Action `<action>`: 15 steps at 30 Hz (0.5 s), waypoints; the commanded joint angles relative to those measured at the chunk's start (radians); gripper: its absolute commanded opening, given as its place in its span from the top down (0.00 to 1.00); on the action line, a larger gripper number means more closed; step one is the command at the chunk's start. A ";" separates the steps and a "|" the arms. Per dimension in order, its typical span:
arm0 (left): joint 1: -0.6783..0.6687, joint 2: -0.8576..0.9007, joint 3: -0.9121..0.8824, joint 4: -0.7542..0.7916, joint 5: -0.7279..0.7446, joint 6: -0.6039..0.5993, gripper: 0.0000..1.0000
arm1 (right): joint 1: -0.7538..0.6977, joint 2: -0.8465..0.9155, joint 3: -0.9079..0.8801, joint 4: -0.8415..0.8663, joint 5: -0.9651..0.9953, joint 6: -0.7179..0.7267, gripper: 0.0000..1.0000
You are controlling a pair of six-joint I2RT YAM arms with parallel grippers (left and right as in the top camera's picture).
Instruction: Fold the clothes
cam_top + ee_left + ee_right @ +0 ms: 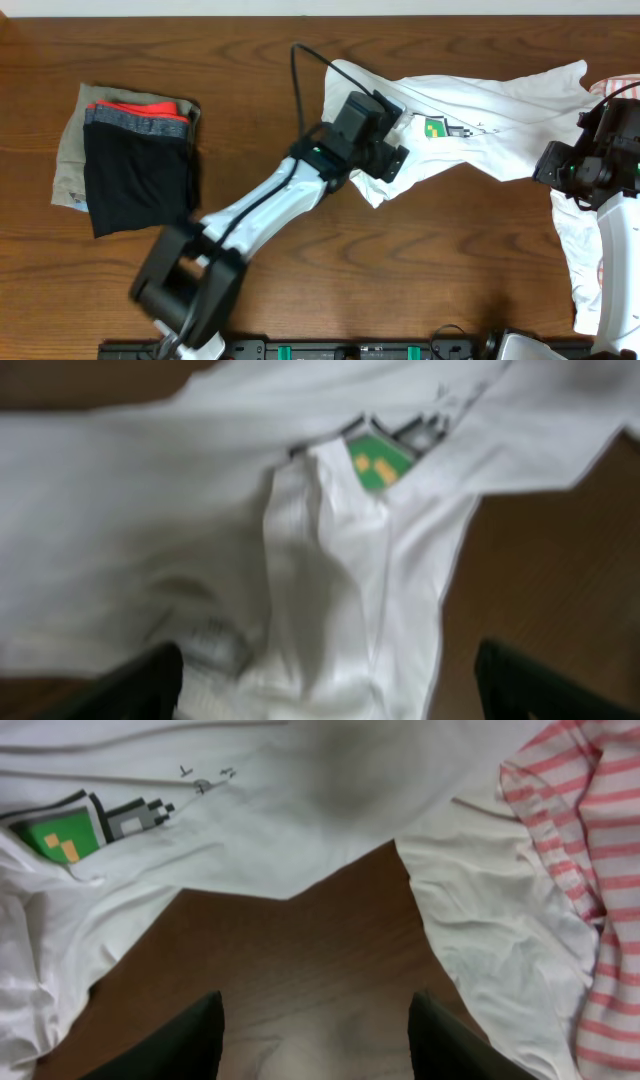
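The white shirt [490, 115] lies crumpled and spread across the table's upper right, its green-and-black square print [433, 127] facing up. My left gripper [388, 160] hovers over the shirt's left end. In the left wrist view its jaws stand wide open [330, 685] above bunched white fabric [330, 590], with the print [378, 460] just ahead. My right gripper [558, 172] sits by the shirt's right part. Its jaws [315, 1040] are open over bare wood, with shirt cloth [300, 810] ahead and a pink-striped garment [590, 870] to the right.
A folded stack [130, 160] of beige, black, grey and red clothes rests at the table's left. The left arm [250, 225] reaches diagonally across the middle. Brown tabletop [450, 250] shows below the shirt. A black cable [300, 80] arcs above the left arm.
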 commanded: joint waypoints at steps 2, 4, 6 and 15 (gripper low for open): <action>0.001 0.109 0.006 0.164 -0.005 -0.005 0.06 | -0.006 -0.001 0.010 -0.001 -0.002 -0.008 0.43; 0.000 0.152 0.006 0.227 -0.002 -0.005 0.06 | -0.006 -0.001 0.010 -0.001 -0.002 -0.008 0.43; 0.001 0.190 0.006 0.263 -0.002 -0.005 0.06 | -0.006 -0.001 0.010 -0.001 -0.002 -0.008 0.43; 0.000 0.270 0.006 0.254 0.000 -0.016 0.10 | -0.006 -0.001 0.010 0.000 -0.014 -0.008 0.43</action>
